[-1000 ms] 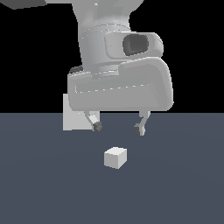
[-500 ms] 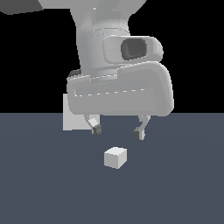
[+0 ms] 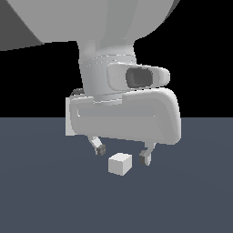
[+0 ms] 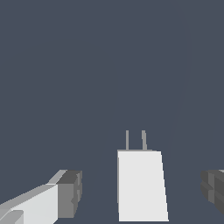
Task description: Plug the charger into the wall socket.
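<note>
Charger [image 3: 120, 164] between spread fingers of gripper [image 3: 123, 155], apparently untouched, prongs visible in wrist view

Your gripper [image 3: 124, 153] hangs spread wide just above the grey floor [image 3: 191, 200], one finger on each side of the charger [image 3: 120, 164]. In the wrist view there is bare floor between each fingertip [image 4: 70, 192] and the charger [image 4: 141, 186], which lies about midway between the fingers. Two thin prongs [image 4: 135, 140] stick out from its far face, with open floor beyond. The wall socket [image 3: 69, 119] shows only as a sliver at middle left, behind the hand.
</note>
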Robot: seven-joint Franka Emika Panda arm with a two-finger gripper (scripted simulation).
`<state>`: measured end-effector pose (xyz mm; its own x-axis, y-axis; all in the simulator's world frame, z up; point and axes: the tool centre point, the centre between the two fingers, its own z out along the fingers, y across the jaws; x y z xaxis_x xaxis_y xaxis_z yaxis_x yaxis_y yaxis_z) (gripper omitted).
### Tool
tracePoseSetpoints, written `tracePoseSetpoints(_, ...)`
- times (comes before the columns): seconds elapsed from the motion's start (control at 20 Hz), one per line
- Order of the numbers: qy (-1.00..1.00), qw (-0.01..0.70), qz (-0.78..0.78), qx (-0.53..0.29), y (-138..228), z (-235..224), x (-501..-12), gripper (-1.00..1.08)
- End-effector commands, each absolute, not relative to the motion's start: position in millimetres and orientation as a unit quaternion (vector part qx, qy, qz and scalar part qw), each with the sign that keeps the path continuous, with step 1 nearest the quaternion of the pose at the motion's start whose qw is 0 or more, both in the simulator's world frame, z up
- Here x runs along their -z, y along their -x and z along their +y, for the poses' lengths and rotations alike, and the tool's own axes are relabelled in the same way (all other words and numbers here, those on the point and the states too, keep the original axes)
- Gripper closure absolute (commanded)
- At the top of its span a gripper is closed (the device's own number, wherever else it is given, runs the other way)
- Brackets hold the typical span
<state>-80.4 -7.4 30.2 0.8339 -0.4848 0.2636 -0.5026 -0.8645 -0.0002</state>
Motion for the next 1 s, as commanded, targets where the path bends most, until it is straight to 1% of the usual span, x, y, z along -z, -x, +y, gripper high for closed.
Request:
tracePoseSetpoints(0.0,-0.957,0.034,-0.258,-0.129,80.5,-7.6,-20.6,-0.92)
tracePoseSetpoints(0.3,-0.957,0.034,-0.258,-0.129,80.2,-7.3,-11.6,-0.92)
tracePoseSetpoints(0.35,-0.957,0.034,-0.258,-0.129,80.2,-7.3,-11.6,1.08)
tracePoseSetpoints(0.95,-0.957,0.034,-0.257,-0.129,79.7,-7.2,-12.5,1.08)
